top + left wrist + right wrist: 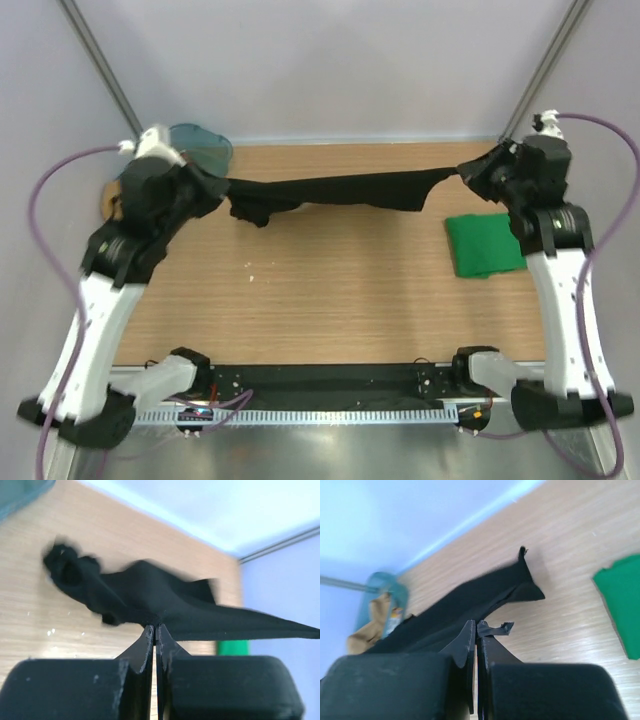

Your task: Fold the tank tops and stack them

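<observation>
Teal translucent bin (205, 148) is sitting just behind the left claw (215, 186), at the far left corner of the wooden table (330, 290). Something tan (369, 626) is lying inside it, too blurred to identify.

Left claw is pinching one end of the black tank top (340, 190), its fingers (145, 647) pressed together with only fabric between them. Just ahead of this claw, a bunched lump of black cloth is drooping below the taut line. From the overhead camera I cannot tell whether the lump is touching the table.

From the left claw the garment is running as a narrow, stretched band across to the right claw (468, 170), hanging above the wood along the far side of the table.

Right claw is likewise clamping the other end, jaws narrowed to a slit on the fabric. A small flap of black cloth is sticking out beside its fingertips (492, 647). In the right wrist view, a pointed tip of fabric is poking up past the band.

Green tank top (483, 246) is lying folded into a compact rectangle on the table, just on the near side of the right claw. It is lying apart from the black one and touching neither claw.
</observation>
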### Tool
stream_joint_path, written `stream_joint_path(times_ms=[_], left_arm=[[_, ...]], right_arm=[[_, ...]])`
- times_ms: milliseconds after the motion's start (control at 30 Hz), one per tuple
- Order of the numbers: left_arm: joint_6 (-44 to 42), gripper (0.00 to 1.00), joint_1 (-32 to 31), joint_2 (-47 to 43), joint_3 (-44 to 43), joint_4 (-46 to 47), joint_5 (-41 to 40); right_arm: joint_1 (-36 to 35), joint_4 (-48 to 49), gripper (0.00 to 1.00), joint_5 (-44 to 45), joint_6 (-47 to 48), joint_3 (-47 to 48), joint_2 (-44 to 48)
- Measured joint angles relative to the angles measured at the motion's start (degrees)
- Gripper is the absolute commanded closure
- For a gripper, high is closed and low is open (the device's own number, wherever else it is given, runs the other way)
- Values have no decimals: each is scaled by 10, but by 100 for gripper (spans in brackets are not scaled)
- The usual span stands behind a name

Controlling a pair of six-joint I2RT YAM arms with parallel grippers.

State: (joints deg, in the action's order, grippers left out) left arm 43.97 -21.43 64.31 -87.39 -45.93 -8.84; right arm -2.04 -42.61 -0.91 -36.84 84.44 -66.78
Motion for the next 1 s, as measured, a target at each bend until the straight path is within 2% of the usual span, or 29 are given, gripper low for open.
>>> stream_joint_path(times_ms=[133,233,333,433,600,767,900,1000], left_arm=[[-12,100,-3,-158,16,1,5],[-21,100,-3,-242,13,2,8],[-24,100,-4,-265,-2,2,14],[-24,100,-4,-244,-2,-2,14],[-25,100,-4,-168,24,-1,-4],[-32,100,5,-38,16,9,-12],[-43,100,25,82,-47,13,-4],[-60,100,31,139,-146,4,-4]], right_arm=[[-2,-13,99,-41,24,13,140],[-2,-19,99,-62,37,25,219],[-3,-22,99,-77,46,54,268],[-3,-23,99,-76,54,70,270],[-2,-33,99,-62,66,67,210],[-1,-30,99,-41,67,75,75],[0,-38,99,-42,65,160,-71],[0,-38,99,-49,59,252,-151]])
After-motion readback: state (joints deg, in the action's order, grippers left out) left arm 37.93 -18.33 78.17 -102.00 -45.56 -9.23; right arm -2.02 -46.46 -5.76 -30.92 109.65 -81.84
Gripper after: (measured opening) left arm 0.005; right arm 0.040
